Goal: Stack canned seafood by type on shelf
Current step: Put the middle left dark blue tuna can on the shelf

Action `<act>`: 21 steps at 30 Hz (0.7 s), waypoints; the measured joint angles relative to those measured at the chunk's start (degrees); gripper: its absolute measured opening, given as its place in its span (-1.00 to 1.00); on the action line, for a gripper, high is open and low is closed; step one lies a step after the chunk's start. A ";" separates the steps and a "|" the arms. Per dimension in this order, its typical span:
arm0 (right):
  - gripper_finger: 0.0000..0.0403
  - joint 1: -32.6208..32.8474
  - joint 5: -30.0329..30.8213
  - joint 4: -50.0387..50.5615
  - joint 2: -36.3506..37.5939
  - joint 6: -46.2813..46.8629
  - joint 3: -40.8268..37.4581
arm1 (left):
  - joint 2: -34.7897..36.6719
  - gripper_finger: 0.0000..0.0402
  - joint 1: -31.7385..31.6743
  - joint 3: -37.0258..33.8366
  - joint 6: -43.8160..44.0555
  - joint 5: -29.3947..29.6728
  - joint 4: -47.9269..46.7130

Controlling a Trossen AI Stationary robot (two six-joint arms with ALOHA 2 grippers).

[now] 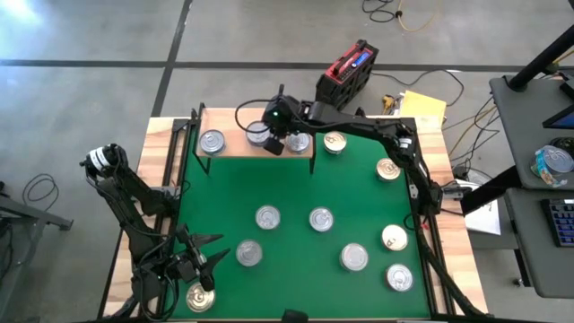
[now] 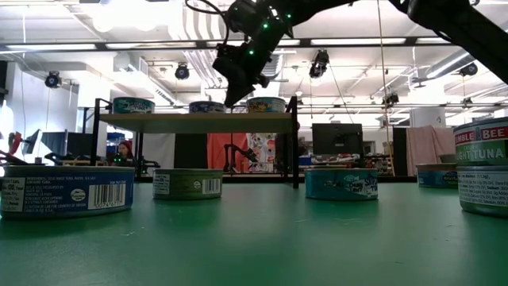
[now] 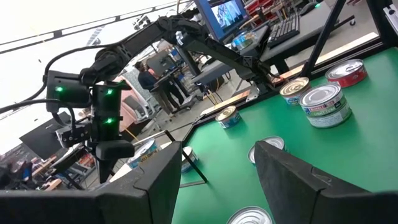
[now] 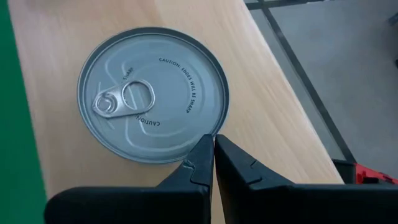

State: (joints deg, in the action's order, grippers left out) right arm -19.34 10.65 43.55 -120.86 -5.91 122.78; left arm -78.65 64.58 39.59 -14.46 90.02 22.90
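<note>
The shelf [image 1: 235, 149] stands at the far left of the green mat [image 1: 296, 184]. Three tins of canned seafood rest on its board: a left one [image 1: 213, 141], a middle one [image 4: 152, 93] and a right one [image 1: 298, 141]. My right gripper [image 4: 212, 149] is shut over the shelf, its tips at the right side of the middle tin's rim [image 2: 208, 106]. Several more tins lie flat on the mat, silver-topped [image 1: 267, 216] and gold-topped [image 1: 387, 168]. My left gripper [image 1: 215, 249] waits open at the mat's near left corner, beside a tin [image 1: 199, 296]. My right gripper comes slanting down from the table's right, with its shut fingertips [image 4: 200, 155] at the edge of the middle tin's lid [image 4: 186, 146]. I cannot tell whether they touch the tin. The tin sits flat on the shelf board, lid up.
A red toolbox [image 1: 348, 72] and cables lie on the floor beyond the far edge, with a yellow pad [image 1: 421, 108] at the far right corner. The shelf's thin black legs [image 2: 295, 151] stand on the mat. Open mat lies between the shelf and the scattered tins.
</note>
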 joint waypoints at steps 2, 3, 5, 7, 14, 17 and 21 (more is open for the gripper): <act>-0.96 0.25 0.01 0.42 0.00 0.04 0.00 | 0.00 -0.07 0.00 0.00 0.00 0.00 0.00; -0.96 0.35 -0.01 0.70 0.00 0.08 0.00 | 0.00 -0.07 0.02 0.00 0.00 0.00 0.00; -0.96 0.47 0.00 2.01 0.00 0.60 0.24 | 0.00 -0.07 0.00 0.00 -0.01 0.00 -0.02; -0.96 0.63 -0.08 3.30 0.00 1.19 0.37 | 0.00 -0.07 0.00 0.00 -0.01 0.00 -0.02; -0.96 2.03 -0.19 4.72 0.00 1.40 0.59 | 0.00 -0.07 -0.09 0.00 -0.02 0.00 -0.04; -0.96 2.85 -0.27 4.74 0.00 1.38 0.59 | 0.00 -0.07 -0.09 0.00 -0.02 0.00 -0.04; -0.96 3.34 -0.28 4.63 0.00 1.38 0.59 | 0.00 -0.07 -0.18 0.00 -0.02 0.00 -0.04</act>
State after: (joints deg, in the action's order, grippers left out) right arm -16.00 10.37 48.18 -120.86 -4.54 123.37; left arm -78.65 64.40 39.59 -14.48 90.02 22.85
